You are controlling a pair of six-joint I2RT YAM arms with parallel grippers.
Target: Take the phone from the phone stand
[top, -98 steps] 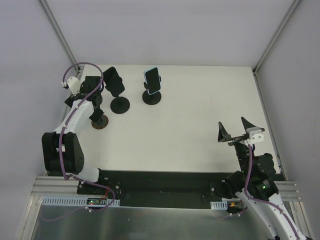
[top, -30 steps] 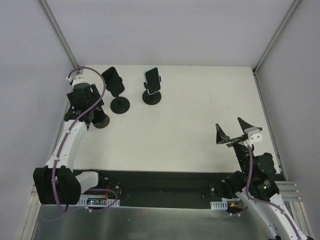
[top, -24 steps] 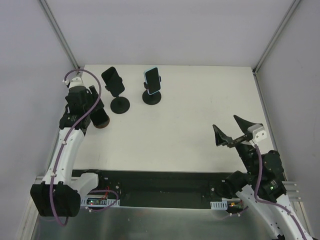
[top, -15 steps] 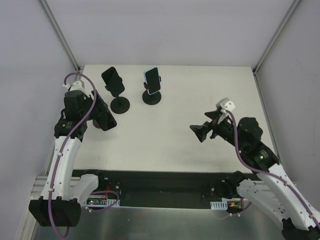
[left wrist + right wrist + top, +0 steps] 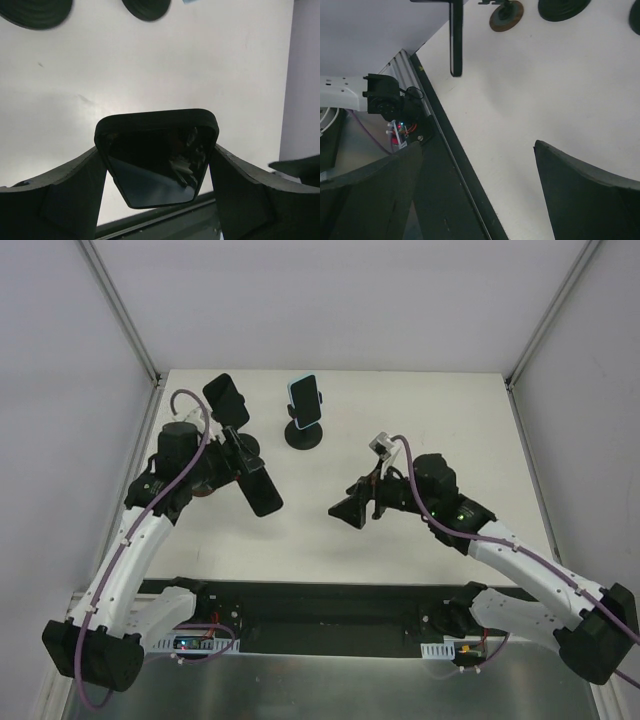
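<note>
Left wrist view shows the left tool [image 5: 157,150] clamped on a black phone [image 5: 156,167].

Pretty bare setup: a plain white counter [image 5: 420,440] boxed in by pale grey walls [image 5: 330,300] at the back and on both sides, with thin aluminium posts [image 5: 118,305] running down into the two far corners. Along the near edge there's a black strip [image 5: 330,602], and below that a sheet of brushed metal [image 5: 320,690] that catches a bit of glare. Lighting is soft and even with only faint shadows on the white top, and the right wrist view shows a ribbed aluminium rail [image 5: 402,60] where the black edge meets the grey wall.
</note>
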